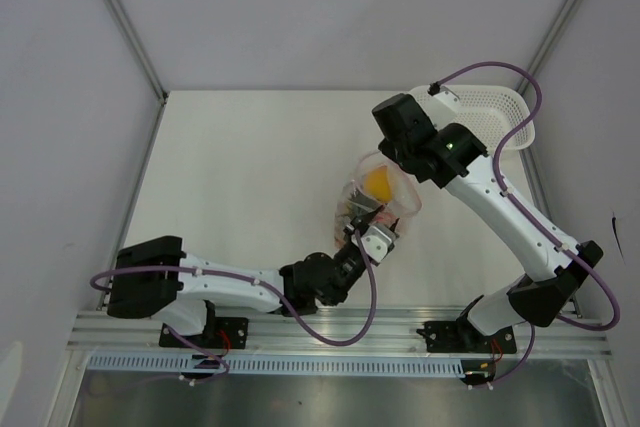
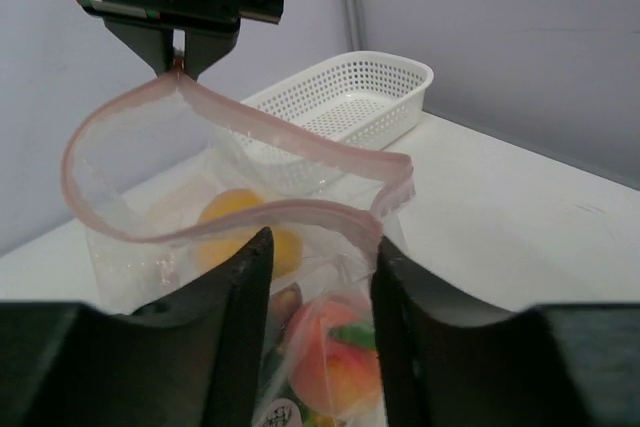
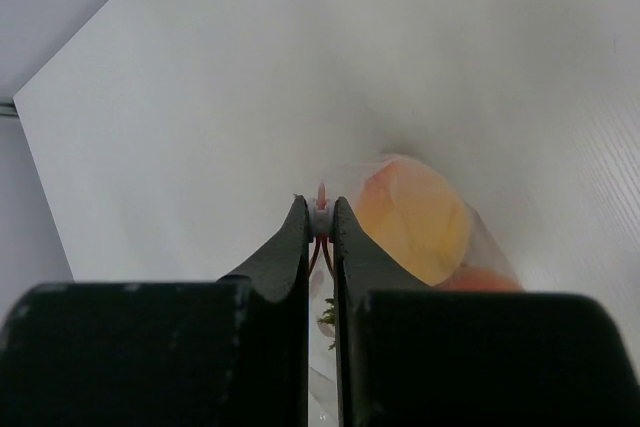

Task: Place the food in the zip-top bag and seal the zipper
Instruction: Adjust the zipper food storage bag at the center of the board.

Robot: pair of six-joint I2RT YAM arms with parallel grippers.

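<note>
You had the food already inside the bag (image 1: 375,197), so the filling part looked done and the step in hand was closing the top. The bag stood up in the middle of the counter (image 2: 520,217), with its mouth gaping in a big loop. Through the clear side you could see a yellow fruit (image 2: 240,232) and a peach (image 2: 335,362) sitting low down. The white basket (image 2: 345,97) sat well behind it with nothing showing inside. Your right fingers (image 3: 297,232) were squeezed tight on the far end of the zipper (image 2: 290,137), holding that end up. Your left fingers (image 2: 255,257) were about half apart, one on each side of the near part of the bag's mouth, with the pink strip running across the gap between them. They were not pinching it yet, as far as the pictures show. The zipper was not shut anywhere, because the two pink sides bowed far away from each other. I think the next move called for bringing the two sides of the strip together, then pressing them between the left fingers and sliding along toward the right fingers. The bag is floppy, so the strip could slip out or fold over if you pressed too fast.
</note>
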